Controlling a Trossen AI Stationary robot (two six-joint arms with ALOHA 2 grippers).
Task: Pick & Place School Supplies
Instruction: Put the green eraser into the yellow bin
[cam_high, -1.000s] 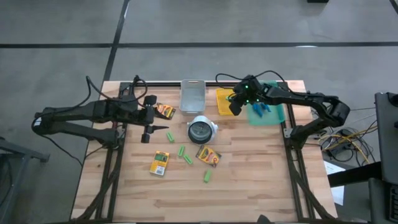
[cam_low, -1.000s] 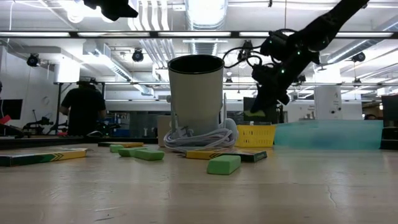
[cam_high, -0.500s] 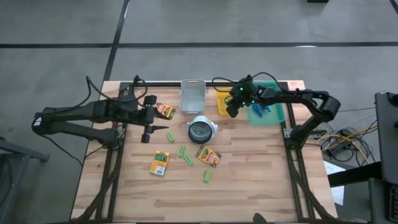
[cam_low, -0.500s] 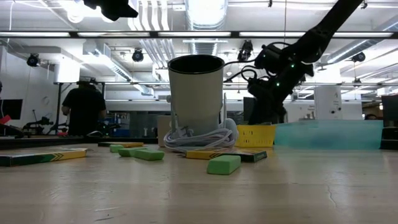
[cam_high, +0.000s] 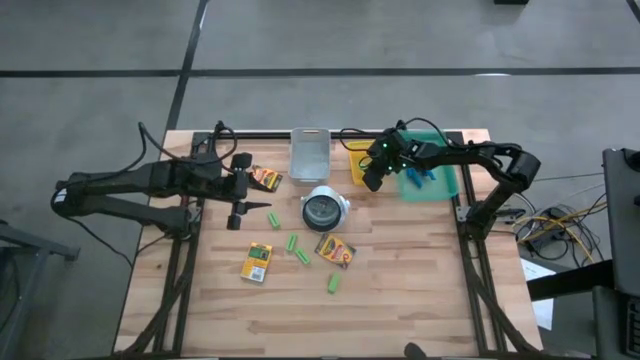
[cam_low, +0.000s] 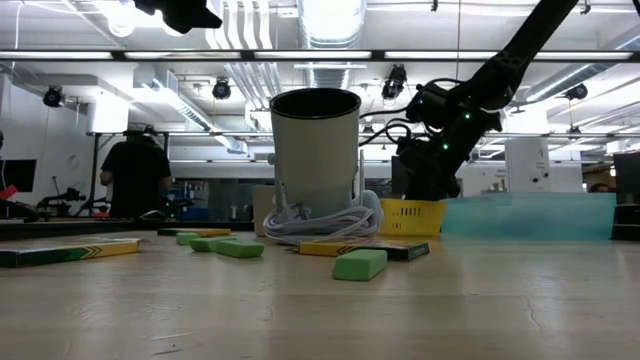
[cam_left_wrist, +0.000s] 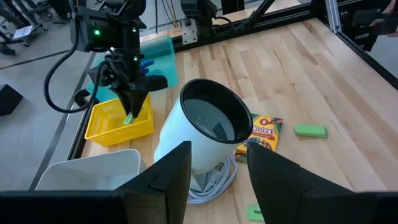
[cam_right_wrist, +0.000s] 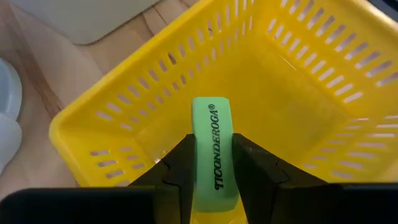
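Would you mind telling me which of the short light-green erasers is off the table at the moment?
The light-green eraser between the right gripper's fingers, hanging over the yellow slotted basket; the other erasers lie on the wooden table.

So the cup (cam_high: 324, 208) sits pretty much mid-table, standing upright with a coiled cable against it. Just behind the cup is the tray (cam_high: 310, 153). Behind and to the right of the cup is the basket (cam_high: 356, 163), and the bin (cam_high: 431, 175) is right of that, farther from the cup. The right gripper (cam_high: 372, 179) hangs over the basket with an eraser (cam_right_wrist: 211, 151) between its fingers, down inside the basket walls. Left of the cup is one crayon box (cam_high: 265, 179), with the left gripper (cam_high: 240, 205) near it. In front of the cup lie two more crayon boxes (cam_high: 335, 250) and loose erasers (cam_high: 300, 256).
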